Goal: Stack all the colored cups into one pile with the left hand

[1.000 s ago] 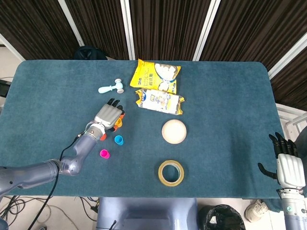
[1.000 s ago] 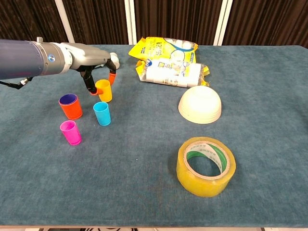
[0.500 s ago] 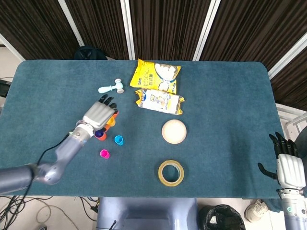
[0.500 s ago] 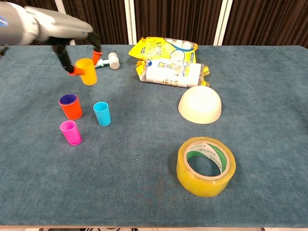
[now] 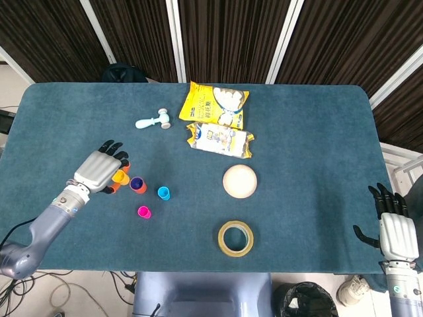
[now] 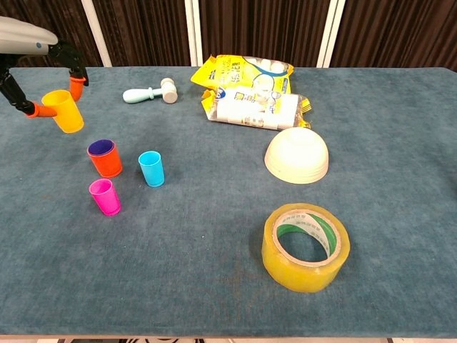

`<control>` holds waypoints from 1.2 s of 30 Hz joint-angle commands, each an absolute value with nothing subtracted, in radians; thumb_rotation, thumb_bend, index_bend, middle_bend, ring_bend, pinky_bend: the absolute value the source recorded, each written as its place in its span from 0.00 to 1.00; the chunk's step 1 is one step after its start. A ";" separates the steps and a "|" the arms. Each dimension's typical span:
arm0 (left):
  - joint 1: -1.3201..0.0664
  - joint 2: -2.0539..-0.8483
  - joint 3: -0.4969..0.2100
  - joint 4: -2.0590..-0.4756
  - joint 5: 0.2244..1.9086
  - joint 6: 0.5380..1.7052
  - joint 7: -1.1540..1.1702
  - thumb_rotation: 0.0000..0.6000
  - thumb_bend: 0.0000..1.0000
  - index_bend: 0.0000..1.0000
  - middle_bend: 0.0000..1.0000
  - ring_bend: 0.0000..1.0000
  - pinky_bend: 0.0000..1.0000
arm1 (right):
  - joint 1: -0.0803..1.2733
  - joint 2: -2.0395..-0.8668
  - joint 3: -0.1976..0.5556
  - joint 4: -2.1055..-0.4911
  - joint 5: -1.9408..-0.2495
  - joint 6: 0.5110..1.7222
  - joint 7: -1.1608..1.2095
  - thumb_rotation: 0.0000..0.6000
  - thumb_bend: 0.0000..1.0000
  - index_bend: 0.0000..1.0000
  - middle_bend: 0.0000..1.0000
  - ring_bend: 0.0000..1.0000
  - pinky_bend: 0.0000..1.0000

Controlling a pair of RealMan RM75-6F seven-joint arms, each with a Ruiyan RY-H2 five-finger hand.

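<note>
Five cups: one yellow cup (image 6: 63,111) is being held up by the left robot hand (image 5: 99,173); four are standing on the desk (image 6: 214,286).
Left robot hand: its fingers are pinching the yellow cup at the far left, clear of the desk, left of and behind the orange cup (image 6: 105,158).
Change: a second ago this cup was standing just behind the blue cup (image 6: 151,168) with the fingers closing round it; half a second ago it was lifted; now it is being carried further left.
Meaning: the pick-up is done, but the cup is overshooting the orange cup, so it probably needs bringing back over a standing cup before lowering.
Standing cups: one orange with a purple cup stacked inside, one pink cup (image 6: 104,196) in front of it, one blue to the right; the pink and blue are apart, not stacked yet.
Other things, counted: one small mallet (image 6: 150,93), two snack bags (image 6: 246,89), one upturned bowl (image 6: 296,155), one tape roll (image 6: 305,246).
Right robot hand (image 5: 396,228): resting off the desk edge at far right, fingers extended, holding nothing.
</note>
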State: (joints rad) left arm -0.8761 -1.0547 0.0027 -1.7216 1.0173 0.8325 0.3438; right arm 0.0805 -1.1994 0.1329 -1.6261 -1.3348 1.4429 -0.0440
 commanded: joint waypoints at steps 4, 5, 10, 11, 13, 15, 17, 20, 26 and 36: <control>-0.857 -1.111 -0.001 -1.644 1.098 0.805 0.263 1.00 0.34 0.45 0.21 0.00 0.01 | 0.079 -1.200 0.137 -1.625 -1.331 1.448 -0.043 1.00 0.30 0.09 0.04 0.10 0.04; -0.857 -1.115 -0.002 -1.639 1.104 0.804 0.259 1.00 0.34 0.45 0.21 0.00 0.01 | 0.079 -1.200 0.137 -1.625 -1.330 1.448 -0.043 1.00 0.31 0.09 0.04 0.10 0.04; -0.859 -1.140 -0.010 -1.612 1.137 0.796 0.240 1.00 0.34 0.44 0.21 0.00 0.01 | 0.079 -1.200 0.140 -1.623 -1.328 1.449 -0.039 1.00 0.31 0.09 0.04 0.10 0.04; -0.861 -1.145 -0.011 -1.607 1.140 0.792 0.240 1.00 0.34 0.44 0.21 0.00 0.01 | 0.078 -1.200 0.140 -1.623 -1.328 1.449 -0.038 1.00 0.31 0.09 0.04 0.10 0.04; -0.863 -1.155 -0.013 -1.598 1.142 0.787 0.238 1.00 0.34 0.44 0.21 0.00 0.01 | 0.078 -1.199 0.140 -1.624 -1.329 1.450 -0.036 1.00 0.31 0.09 0.04 0.10 0.04; -0.864 -1.164 -0.015 -1.590 1.144 0.784 0.237 1.00 0.34 0.44 0.21 0.00 0.01 | 0.077 -1.198 0.140 -1.625 -1.330 1.451 -0.035 1.00 0.31 0.09 0.04 0.10 0.04; -0.865 -1.173 -0.015 -1.582 1.145 0.779 0.239 1.00 0.34 0.44 0.21 0.00 0.01 | 0.076 -1.197 0.141 -1.626 -1.330 1.453 -0.034 1.00 0.31 0.09 0.04 0.10 0.04; -0.868 -1.187 -0.016 -1.568 1.143 0.770 0.247 1.00 0.34 0.44 0.21 0.00 0.01 | 0.075 -1.196 0.143 -1.627 -1.328 1.455 -0.032 1.00 0.31 0.09 0.04 0.10 0.04; -0.869 -1.197 -0.019 -1.557 1.128 0.765 0.268 1.00 0.33 0.38 0.20 0.00 0.01 | 0.077 -1.197 0.144 -1.626 -1.326 1.452 -0.032 1.00 0.30 0.09 0.04 0.10 0.04; -0.885 -1.191 -0.017 -1.575 1.089 0.739 0.327 1.00 0.30 0.15 0.18 0.00 0.01 | 0.075 -1.195 0.146 -1.629 -1.324 1.454 -0.030 1.00 0.31 0.09 0.04 0.10 0.04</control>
State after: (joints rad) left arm -0.8814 -1.1950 -0.0173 -1.5678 1.0931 0.7430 0.3211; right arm 0.0750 -1.1945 0.1455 -1.6288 -1.3244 1.4543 -0.0302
